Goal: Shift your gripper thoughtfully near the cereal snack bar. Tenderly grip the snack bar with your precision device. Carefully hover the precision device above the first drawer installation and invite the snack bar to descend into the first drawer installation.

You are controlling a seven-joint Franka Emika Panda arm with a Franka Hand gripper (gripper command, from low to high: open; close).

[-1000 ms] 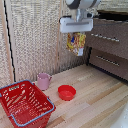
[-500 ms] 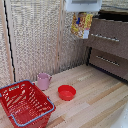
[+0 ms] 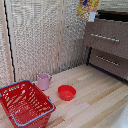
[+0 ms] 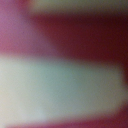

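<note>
The cereal snack bar [image 3: 87, 7], yellow and red, hangs in the air at the top edge of the exterior view, just above the near corner of the dark brown drawer cabinet [image 3: 107, 47]. My gripper is cut off by that top edge, so its fingers do not show, but the bar stays aloft, held from above. The wrist view is filled with blurred red, pink and pale bands very close to the lens, which I take for the packet [image 4: 65, 90]. The cabinet shows two drawer fronts with silver bar handles [image 3: 104, 37], and a dark opening above them.
A red mesh basket [image 3: 25, 102] stands at the front of the exterior view's left. A pink mug [image 3: 44, 81] and a red bowl [image 3: 66, 92] sit on the wooden table [image 3: 95, 100]. A woven screen wall [image 3: 40, 40] stands behind.
The arm has carried the snack bar up and toward the exterior view's right, over the cabinet. The gripper has left the frame at the top.
</note>
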